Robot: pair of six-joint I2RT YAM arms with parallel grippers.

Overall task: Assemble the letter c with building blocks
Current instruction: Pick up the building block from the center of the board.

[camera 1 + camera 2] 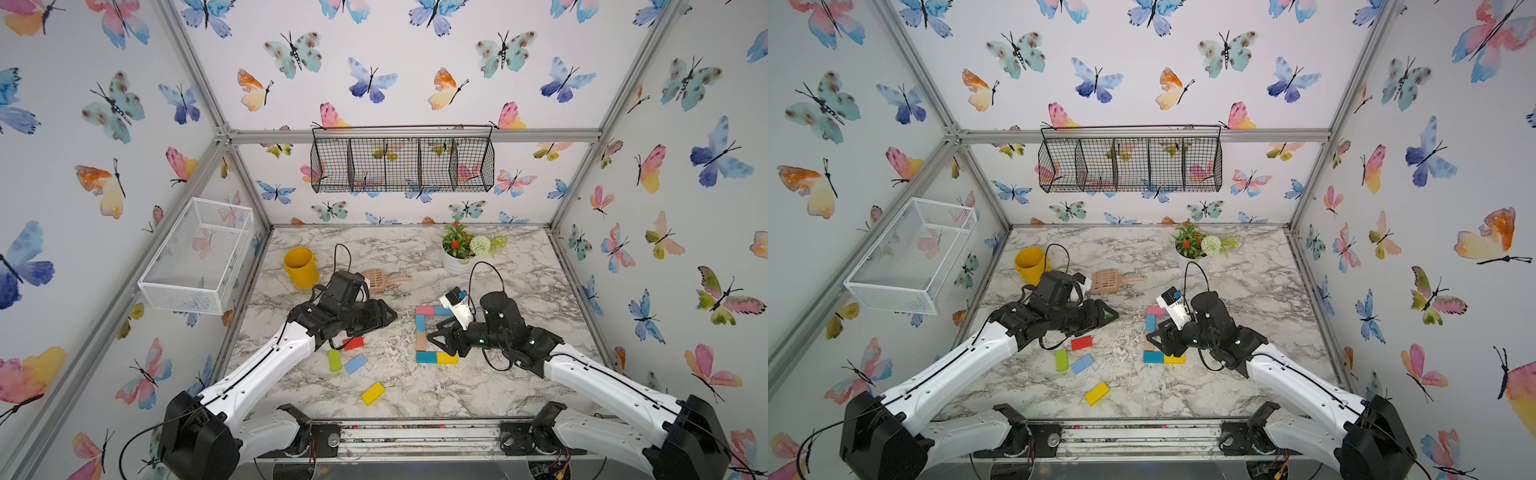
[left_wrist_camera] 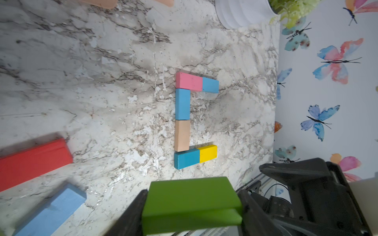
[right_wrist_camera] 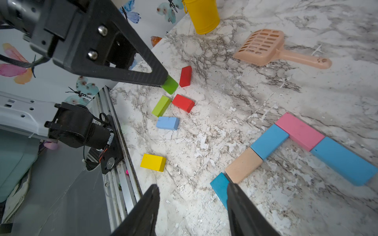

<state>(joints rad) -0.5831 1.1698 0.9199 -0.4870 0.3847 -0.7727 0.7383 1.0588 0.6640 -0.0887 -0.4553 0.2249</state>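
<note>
**Figure.** Bimanual block assembly, letter nearly formed.

**Letter.** Six building blocks lie flat and end to end on the tabletop (image 1: 498,374), right of its middle, with the opening facing the right edge.
- Far arm: pink block (image 2: 189,81) and blue block (image 2: 210,85).
- Spine: spine blue block (image 2: 182,104) and tan block (image 2: 182,135).
- Near arm: teal block (image 2: 186,161) and yellow block (image 2: 208,153).

**Grippers.** The left gripper (image 1: 390,318) pinches a held green block (image 2: 192,204) across its short width. It sits left of the letter and appears clear of the surface. The right gripper (image 3: 192,186) hangs with its jaws spread and nothing between them, one finger overlapping the teal block.

**Loose stock.** Five blocks lie toward the front-left corner:
- red block (image 3: 183,102)
- second red block (image 3: 185,76)
- loose green block (image 3: 161,105)
- light blue block (image 3: 167,123)
- loose yellow block (image 3: 153,162), nearest the front edge

**Handling (judged).** The blocks look like painted wood: rigid, light and not fragile. The smooth paint may let one slide or twist in a loose pinch. The best hold is probably across the short width at mid-length, which leaves the ends free to butt against a neighbour. Nothing fixes the laid blocks, so a light nudge would probably shift the letter.

**Writing.** No brand or text is legible. The only mark is a paw print moulded into the handle of the tan scoop (image 3: 266,49).
</note>
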